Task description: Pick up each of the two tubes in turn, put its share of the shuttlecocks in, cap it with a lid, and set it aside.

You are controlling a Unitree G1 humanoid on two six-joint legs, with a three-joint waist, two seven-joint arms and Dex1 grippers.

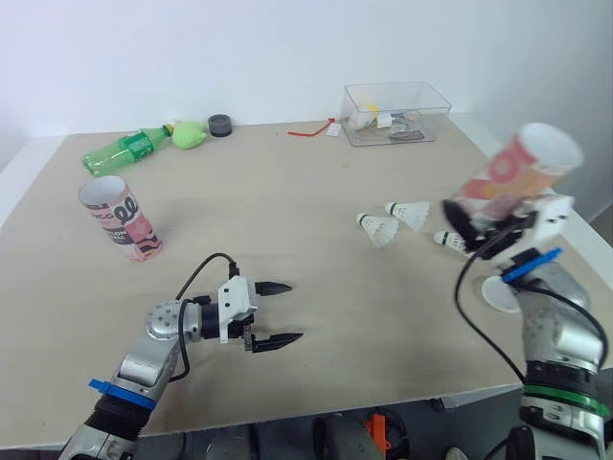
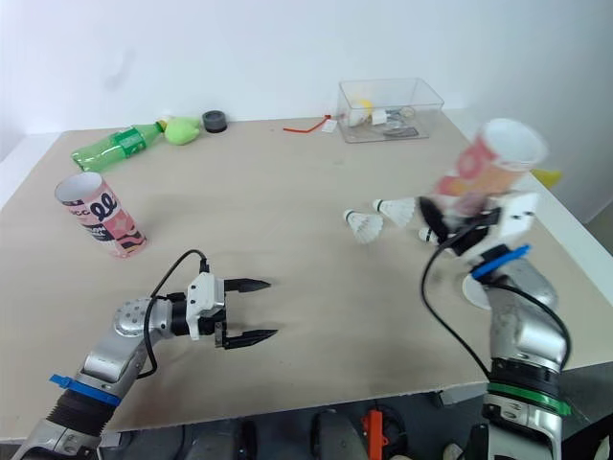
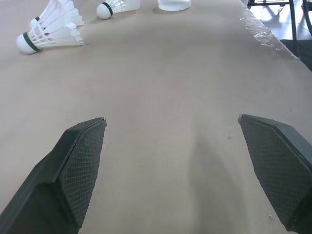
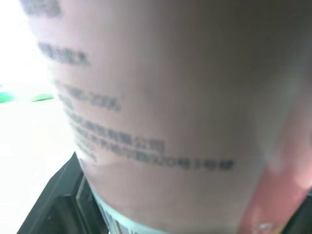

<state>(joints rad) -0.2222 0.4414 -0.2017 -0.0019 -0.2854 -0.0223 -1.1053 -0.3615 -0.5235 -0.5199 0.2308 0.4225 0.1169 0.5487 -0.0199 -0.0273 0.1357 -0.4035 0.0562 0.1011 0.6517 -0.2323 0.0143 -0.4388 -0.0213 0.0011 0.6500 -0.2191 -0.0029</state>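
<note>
While the right gripper (image 1: 482,228) is clenched on a pink printed tube (image 1: 510,174), the tube sits above the table (image 1: 287,206) at its right edge. It is tilted, with the open mouth up and away from the robot. In the right wrist view the tube wall with its dark print lies pressed between the black fingers.

Left gripper (image 1: 290,312): released, fingers spread wide. It is low over bare table near the front left and grasps nothing. Contact with the surface: cannot tell.

Second tube (image 1: 122,218): on the table at the left, well apart from both grippers, open mouth toward the far left. Standing or leaning: cannot tell.

Shuttlecocks: three on the table, right of centre.
- First shuttlecock (image 1: 378,228), nearest the centre.
- Second shuttlecock (image 1: 410,211), just beyond it.
- Third shuttlecock (image 1: 450,240), just beside the right gripper.

Lid (image 1: 500,293): white disc, flat on the table beside the right forearm.

Far edge, left to right: green bottle (image 1: 124,149) on its side, yellow-green object (image 1: 190,134), black roll (image 1: 221,125), red cord (image 1: 308,129), clear box (image 1: 433,98) with small items inside.
</note>
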